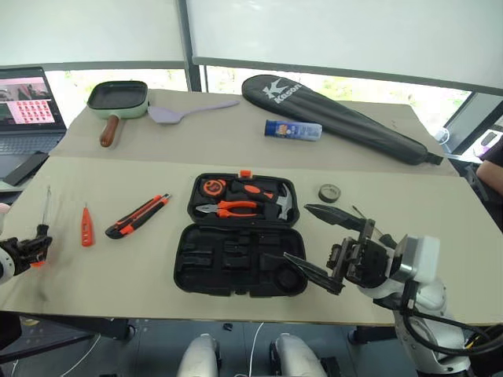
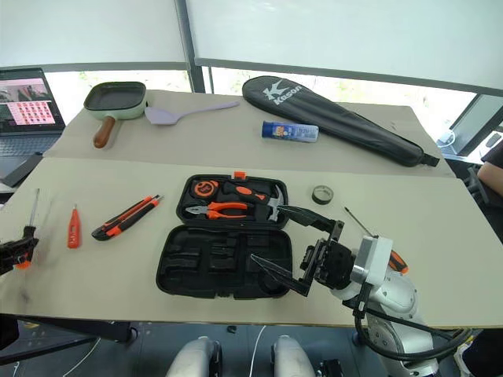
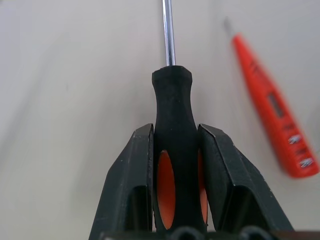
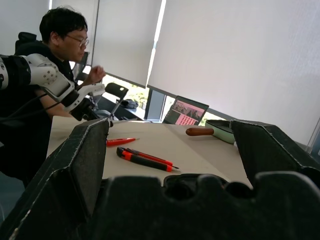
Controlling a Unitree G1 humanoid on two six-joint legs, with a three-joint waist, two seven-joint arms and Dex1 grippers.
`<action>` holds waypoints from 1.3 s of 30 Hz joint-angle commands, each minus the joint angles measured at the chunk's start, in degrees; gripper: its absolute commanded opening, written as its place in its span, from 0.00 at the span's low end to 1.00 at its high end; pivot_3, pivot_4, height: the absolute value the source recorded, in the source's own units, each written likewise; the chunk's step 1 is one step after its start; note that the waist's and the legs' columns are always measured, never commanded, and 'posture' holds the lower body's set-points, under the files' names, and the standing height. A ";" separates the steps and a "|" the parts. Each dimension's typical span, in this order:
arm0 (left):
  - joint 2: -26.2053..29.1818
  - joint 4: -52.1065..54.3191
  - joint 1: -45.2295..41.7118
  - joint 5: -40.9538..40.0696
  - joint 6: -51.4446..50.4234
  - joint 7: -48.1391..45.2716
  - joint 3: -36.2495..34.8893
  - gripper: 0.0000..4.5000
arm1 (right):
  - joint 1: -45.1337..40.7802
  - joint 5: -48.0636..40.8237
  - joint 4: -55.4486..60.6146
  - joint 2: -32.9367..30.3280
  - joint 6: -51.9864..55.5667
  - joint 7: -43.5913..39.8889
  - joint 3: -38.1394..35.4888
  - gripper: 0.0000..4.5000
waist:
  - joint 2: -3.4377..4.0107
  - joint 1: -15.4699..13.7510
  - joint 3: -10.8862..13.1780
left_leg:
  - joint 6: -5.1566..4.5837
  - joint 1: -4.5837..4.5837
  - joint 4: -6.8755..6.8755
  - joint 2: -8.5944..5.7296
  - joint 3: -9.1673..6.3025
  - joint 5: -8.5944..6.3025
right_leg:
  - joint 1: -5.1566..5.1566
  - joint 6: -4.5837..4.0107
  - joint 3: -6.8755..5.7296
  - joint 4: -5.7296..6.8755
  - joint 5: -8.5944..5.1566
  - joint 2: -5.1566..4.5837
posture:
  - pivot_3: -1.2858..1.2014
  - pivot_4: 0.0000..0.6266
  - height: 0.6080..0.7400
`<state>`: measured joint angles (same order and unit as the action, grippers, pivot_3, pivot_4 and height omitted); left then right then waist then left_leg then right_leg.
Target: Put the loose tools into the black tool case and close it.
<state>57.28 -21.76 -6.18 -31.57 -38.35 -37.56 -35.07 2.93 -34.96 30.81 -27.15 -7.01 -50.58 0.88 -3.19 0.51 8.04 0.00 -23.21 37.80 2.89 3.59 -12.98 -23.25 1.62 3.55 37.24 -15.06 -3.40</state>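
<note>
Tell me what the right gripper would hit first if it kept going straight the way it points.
Probably nothing close: the right gripper, jaws open, points leftward above the open black tool case. Beyond lie the utility knife and tester pen, though height is unclear.

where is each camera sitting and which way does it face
Left eye view and right eye view: on the head, looking forward and down at the table with the open black tool case; right gripper open at right, left gripper at left.
Left wrist view: on the left wrist, along its fingers, shut on a screwdriver; tester pen beside.
Right wrist view: on the right wrist, across the table toward a person.
Shared: utility knife, tester pen.
</note>
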 commanded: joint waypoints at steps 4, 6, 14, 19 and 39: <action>-0.58 16.17 -3.91 -0.01 23.13 -20.51 5.91 0.20 | 0.14 -3.31 2.86 -5.29 4.19 0.39 -7.05 1.00 | -0.07 -1.25 -0.01 | 0.00 -0.06 0.00 -0.04 -0.05 0.00 | 0.06 0.00 -0.02 -0.12 0.02 -0.11 | 0.52 0.24 1.00; -0.04 20.56 -5.24 2.33 25.17 -26.02 13.95 0.20 | 1.33 -3.04 1.80 -8.70 5.66 -1.47 -9.24 1.00 | -0.03 -1.53 -0.02 | -0.02 -0.05 0.00 -0.09 -0.03 -0.02 | 0.12 -0.02 -0.01 -0.17 0.01 -0.24 | 0.52 0.24 1.00; -6.33 24.94 -20.13 17.30 30.12 -33.10 41.47 0.20 | 5.67 -3.89 -1.33 -17.34 13.50 -4.96 -14.82 1.00 | 0.41 -0.94 0.18 | -0.22 -0.18 0.07 -0.14 0.37 0.04 | 0.10 0.15 0.18 -0.17 0.07 0.25 | 0.52 0.24 1.00; -8.05 21.04 -25.73 25.47 35.62 -36.18 49.95 0.20 | 5.47 -3.67 -1.79 -18.46 16.17 -5.55 -15.31 1.00 | 0.46 0.00 0.22 | -0.22 -0.20 0.07 -0.08 0.29 0.03 | 0.05 0.14 0.33 -0.15 0.05 0.45 | 0.52 0.24 1.00; -16.08 17.12 -28.77 37.15 31.63 -31.34 55.60 0.31 | 12.31 -5.04 1.66 -13.76 16.56 -6.92 -16.42 1.00 | 0.54 -1.38 0.25 | -0.23 -0.25 0.46 -0.16 0.24 0.04 | 0.23 0.33 0.30 -0.12 0.07 0.35 | 0.52 0.24 1.00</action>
<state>42.09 -5.33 -34.26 4.66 -5.20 -70.45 20.81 15.07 -37.75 30.31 -41.16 9.34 -57.28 -14.22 -2.65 -0.87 8.29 -0.23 -23.46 38.27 2.73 3.83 -12.95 -23.02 1.96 3.85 37.12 -14.99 -3.05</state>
